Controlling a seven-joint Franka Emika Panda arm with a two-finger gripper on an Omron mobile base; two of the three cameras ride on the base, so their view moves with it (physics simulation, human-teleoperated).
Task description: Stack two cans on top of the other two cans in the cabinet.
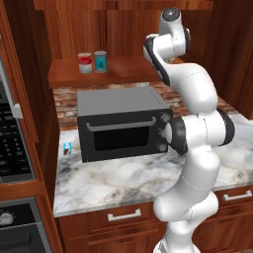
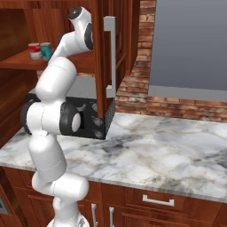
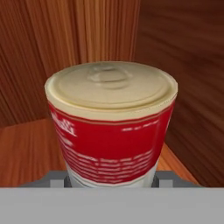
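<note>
1. Hand view, nearest: a red-and-white can stands upright between the jaws, whose grey tips flank its base. The jaws appear closed on its sides, gripping low so the lid stays free.
2. Behind this can lie the cabinet shelf board and the vertical-grain cabinet walls, which meet in a corner; the can is thus deep inside the cabinet, and whether it rests on the board or hangs just above it cannot be told.
3. Left base view, near: a marble counter carries a dark toaster oven; the arm rises past it, because the shelf sits above the oven.
4. Farther: on the shelf's left part, another red-and-white can and a teal can stand upright, just beside each other, unstacked.
5. Judgement: the held can probably needs carrying toward that pair to be stacked; the task looks at an early stage.
</note>
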